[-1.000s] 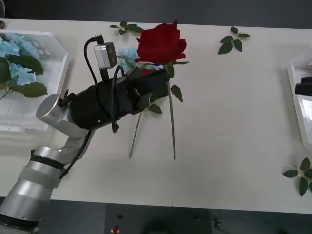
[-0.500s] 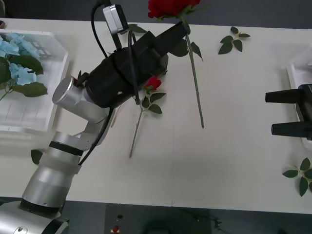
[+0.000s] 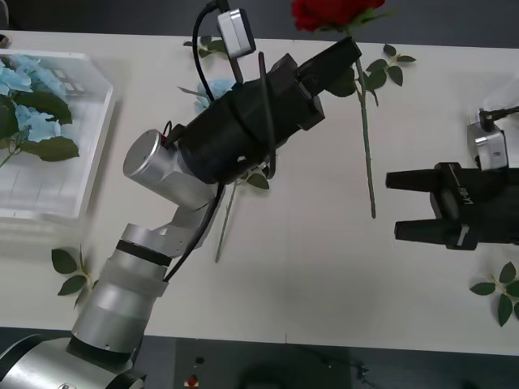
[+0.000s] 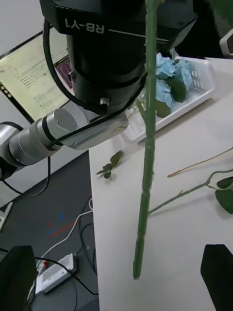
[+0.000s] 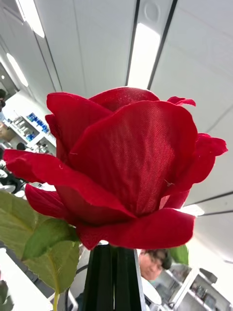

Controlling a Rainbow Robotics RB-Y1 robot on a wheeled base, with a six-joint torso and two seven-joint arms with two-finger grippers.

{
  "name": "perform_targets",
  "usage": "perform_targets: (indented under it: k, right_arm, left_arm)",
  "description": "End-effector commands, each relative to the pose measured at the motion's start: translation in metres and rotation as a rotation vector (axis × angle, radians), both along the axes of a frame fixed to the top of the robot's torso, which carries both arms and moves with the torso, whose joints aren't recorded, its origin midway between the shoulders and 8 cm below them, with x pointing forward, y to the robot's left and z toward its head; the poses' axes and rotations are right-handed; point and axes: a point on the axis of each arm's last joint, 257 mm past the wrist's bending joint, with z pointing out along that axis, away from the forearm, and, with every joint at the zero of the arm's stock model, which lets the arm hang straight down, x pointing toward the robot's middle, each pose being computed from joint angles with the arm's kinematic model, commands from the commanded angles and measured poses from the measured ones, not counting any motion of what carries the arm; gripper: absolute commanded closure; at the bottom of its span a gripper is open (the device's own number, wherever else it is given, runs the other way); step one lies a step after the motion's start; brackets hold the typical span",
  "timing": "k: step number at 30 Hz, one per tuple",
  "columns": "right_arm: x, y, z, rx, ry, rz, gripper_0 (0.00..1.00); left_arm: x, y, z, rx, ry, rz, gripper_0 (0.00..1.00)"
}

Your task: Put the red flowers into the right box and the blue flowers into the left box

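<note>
Aloft: a red rose [image 3: 331,14] rides at the top centre of the front view, its long green stem [image 3: 365,138] hanging down over the white worktop [image 3: 324,275] without touching it.
Left gripper [image 3: 345,50]: black fingers clamped tight on the stem just under the bloom, upper centre of the front view; in the left wrist view the bloom [image 5: 121,165] towers over the closed fingers [image 5: 114,279] against ceiling lights.
Right gripper [image 3: 401,207]: at the right edge of the front view, level with the stem's lower end and just beside it, fingers spread wide and holding nothing; both black fingertips [image 4: 221,272] sit at the lower corners of the right wrist view, with the stem [image 4: 145,160] between them.
Writing: "RB-Y1" in white letters on the black housing [image 4: 85,26] at the top of the right wrist view.
Left box [image 3: 81,138]: white tray at the left edge of the front view, holding pale-blue flowers [image 3: 24,105] with broad leaves.
Right box [image 3: 495,121]: a white rim shows at the right edge, above the right gripper.
On the worktop: another blue flower [image 3: 212,87] and a bare stem [image 3: 225,223] lie partly under the left arm; loose leaf sprigs [image 3: 499,292] lie scattered at the lower right, lower left and top.
</note>
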Motion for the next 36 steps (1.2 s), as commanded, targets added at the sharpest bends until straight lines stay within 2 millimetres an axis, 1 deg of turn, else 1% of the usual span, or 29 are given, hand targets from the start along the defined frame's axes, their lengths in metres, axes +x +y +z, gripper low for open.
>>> perform_targets:
  k: [1,2,7,16,24,25,26,27,36]
  right_arm:
    - [0.003,0.028,0.013,0.003,-0.112,0.050,0.00]
    - [0.005,0.035,0.014,0.012,-0.117,0.052,0.00]
    - [0.010,0.053,0.015,0.031,-0.127,0.054,0.00]
    - [0.017,0.070,0.015,0.050,-0.137,0.044,0.00]
    - [0.022,0.089,0.013,0.066,-0.127,0.033,0.00]
    - [0.023,0.092,0.013,0.070,-0.126,0.033,0.36]
    - [0.023,0.093,0.013,0.071,-0.125,0.033,0.86]
    - [0.024,0.094,0.013,0.073,-0.124,0.028,1.00]
    - [0.025,0.094,0.015,0.078,-0.124,0.025,1.00]
  left_arm:
    - [-0.009,-0.006,0.013,-0.003,-0.034,-0.013,1.00]
    - [-0.009,-0.007,0.012,-0.001,-0.032,-0.015,1.00]
    - [-0.009,-0.011,0.008,0.012,-0.031,-0.015,1.00]
    - [-0.009,-0.011,0.006,0.015,-0.030,-0.014,1.00]
    - [-0.008,-0.011,0.004,0.016,-0.026,-0.012,1.00]
    - [-0.008,-0.011,0.004,0.016,-0.026,-0.012,1.00]
    - [-0.008,-0.011,0.004,0.016,-0.026,-0.012,1.00]
    - [-0.008,-0.011,0.004,0.018,-0.027,-0.011,1.00]
    - [-0.007,-0.012,0.000,0.031,-0.029,-0.004,1.00]
